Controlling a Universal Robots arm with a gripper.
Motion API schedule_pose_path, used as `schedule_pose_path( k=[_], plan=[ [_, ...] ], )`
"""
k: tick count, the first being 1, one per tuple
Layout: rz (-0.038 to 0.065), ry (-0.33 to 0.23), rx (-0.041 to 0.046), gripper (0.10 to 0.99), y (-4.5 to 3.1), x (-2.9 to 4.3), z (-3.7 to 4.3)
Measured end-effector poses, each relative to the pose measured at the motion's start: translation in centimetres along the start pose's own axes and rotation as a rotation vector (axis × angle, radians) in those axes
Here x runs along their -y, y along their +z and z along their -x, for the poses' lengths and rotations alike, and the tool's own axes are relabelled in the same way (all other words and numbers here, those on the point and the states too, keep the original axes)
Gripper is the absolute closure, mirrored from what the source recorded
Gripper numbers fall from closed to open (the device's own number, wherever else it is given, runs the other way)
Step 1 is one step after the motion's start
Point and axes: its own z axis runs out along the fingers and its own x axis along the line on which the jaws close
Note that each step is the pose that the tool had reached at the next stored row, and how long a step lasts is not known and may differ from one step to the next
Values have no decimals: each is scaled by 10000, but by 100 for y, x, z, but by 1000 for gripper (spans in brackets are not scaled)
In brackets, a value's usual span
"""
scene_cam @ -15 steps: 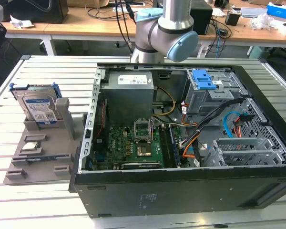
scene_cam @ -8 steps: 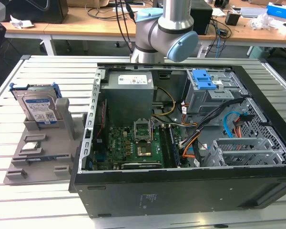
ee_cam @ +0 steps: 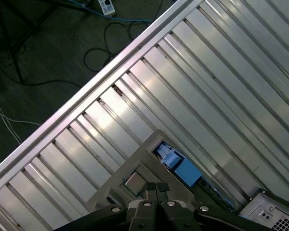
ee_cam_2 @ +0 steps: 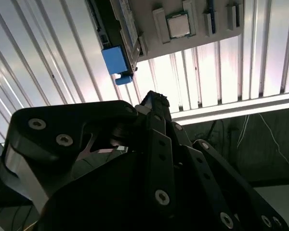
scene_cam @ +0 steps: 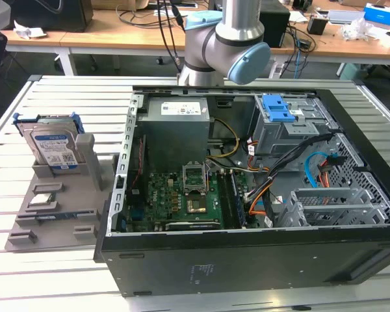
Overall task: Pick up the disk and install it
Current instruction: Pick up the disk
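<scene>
Nearest, a slatted metal table (scene_cam: 45, 279) carries an open computer case (scene_cam: 247, 263) and, at the exterior view's left, a grey fixture tray (scene_cam: 84, 195). The disk (scene_cam: 52, 148) stands on edge in the tray's rear slot, with its label facing the exterior camera and its long axis near upright, leaning slightly back. In the first wrist view the gripper (ee_cam: 157, 186), fingertips together and empty, hangs above the tray. Wooden benches (scene_cam: 117, 36) strewn with cables lie farthest.

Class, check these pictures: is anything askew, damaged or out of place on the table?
Nothing stands out. The silver hard drive in its blue plastic carrier stands on edge in the grey plastic holder, and the black computer case lies open with no visible damage.
</scene>
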Motion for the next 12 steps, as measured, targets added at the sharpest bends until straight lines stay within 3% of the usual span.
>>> schedule_pose_path(
  k=[12],
  plan=[
    [21,-929,-42,980,0,0,0]
  ],
)
